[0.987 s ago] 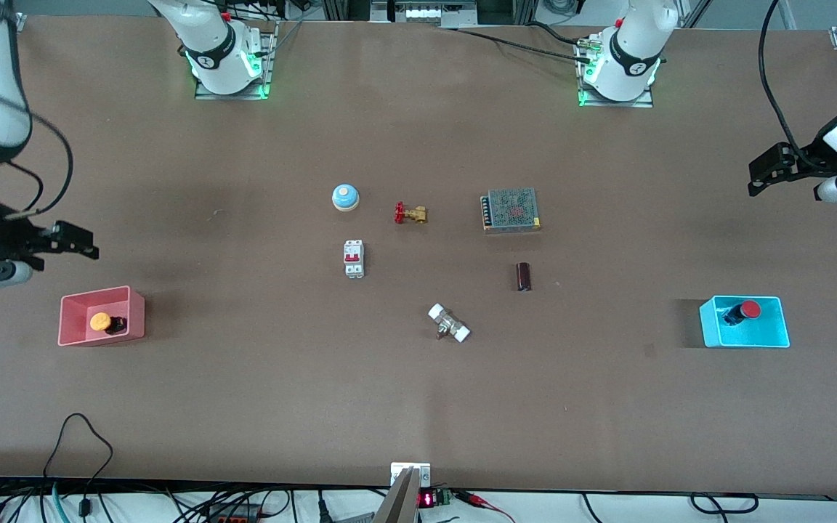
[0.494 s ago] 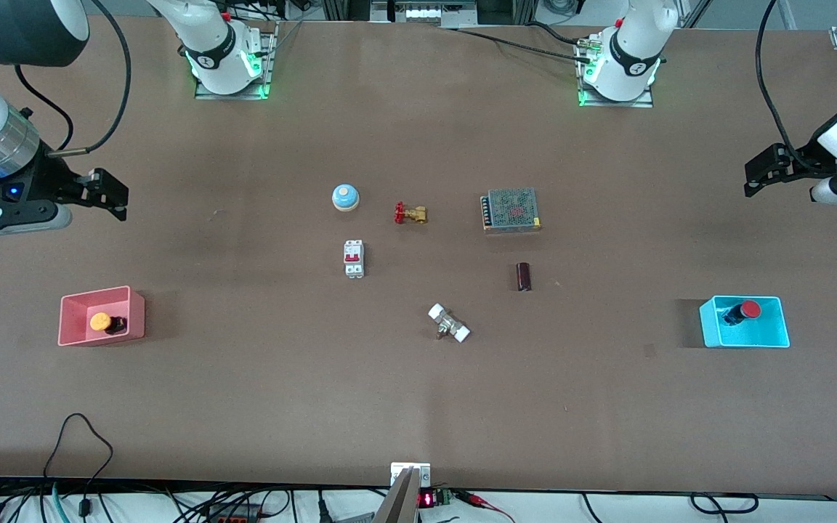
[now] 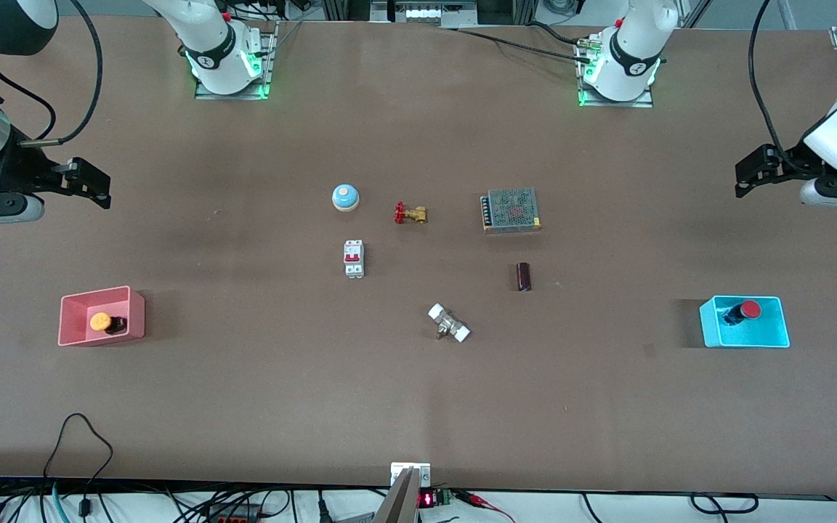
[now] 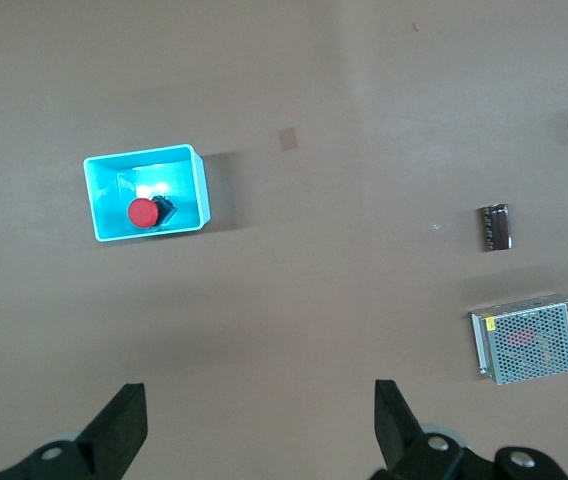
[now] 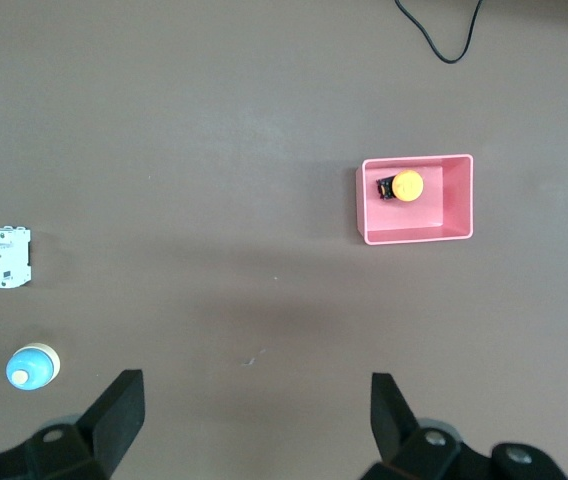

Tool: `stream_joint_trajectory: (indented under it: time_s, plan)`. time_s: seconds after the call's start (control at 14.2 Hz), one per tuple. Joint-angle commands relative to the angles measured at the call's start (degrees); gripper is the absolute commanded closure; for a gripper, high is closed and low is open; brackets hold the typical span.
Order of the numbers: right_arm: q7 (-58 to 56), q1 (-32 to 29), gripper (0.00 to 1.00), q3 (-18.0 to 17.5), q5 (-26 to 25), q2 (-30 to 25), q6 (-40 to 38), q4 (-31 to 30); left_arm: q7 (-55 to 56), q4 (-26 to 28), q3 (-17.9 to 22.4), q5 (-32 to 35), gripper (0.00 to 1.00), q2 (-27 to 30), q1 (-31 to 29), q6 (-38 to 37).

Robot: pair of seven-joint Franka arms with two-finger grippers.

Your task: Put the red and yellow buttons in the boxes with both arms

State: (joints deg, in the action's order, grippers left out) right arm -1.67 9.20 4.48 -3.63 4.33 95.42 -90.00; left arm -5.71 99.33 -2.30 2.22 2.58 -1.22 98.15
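Observation:
The yellow button [image 3: 101, 322] lies in the pink-red box [image 3: 70, 317] at the right arm's end of the table; both show in the right wrist view, button [image 5: 406, 185] and box [image 5: 454, 200]. The red button [image 3: 750, 310] lies in the cyan box [image 3: 771, 330] at the left arm's end; both show in the left wrist view, button [image 4: 142, 212] and box [image 4: 186, 185]. My right gripper [image 3: 93, 185] is open and empty, raised over bare table. My left gripper [image 3: 749, 174] is open and empty, raised over bare table.
In the middle of the table lie a blue dome bell [image 3: 345, 197], a brass valve with a red handle [image 3: 410, 213], a white circuit breaker [image 3: 354, 258], a metal mesh power supply [image 3: 511, 210], a dark cylinder [image 3: 524, 277] and a white-ended fitting [image 3: 449, 323].
My right gripper has risen away from the pink-red box, toward the robot bases. My left gripper has drifted slightly toward the table's middle. Both buttons have stayed in their boxes.

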Motion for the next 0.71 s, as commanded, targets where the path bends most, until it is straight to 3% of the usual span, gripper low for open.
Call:
stream_joint_trajectory:
  time_s: [0.0, 0.28, 0.63]
  plan:
    - [0.09, 0.73, 0.00, 1.15, 0.73, 0.85, -1.29, 1.67, 0.35, -2.56, -0.95, 0.06, 0.00, -0.91, -0.09, -1.56]
    - [0.44, -2.68, 0.00, -0.43, 3.89, 0.94, -1.11, 1.49, 0.08, -3.00, -0.95, 0.06, 0.00, -0.91, -0.18, -3.05]
    - [0.27, -5.23, 0.00, -3.15, 3.89, 0.94, -1.55, 1.41, 0.17, -3.00, -0.86, -0.02, 0.00, -1.00, -0.53, -3.06]
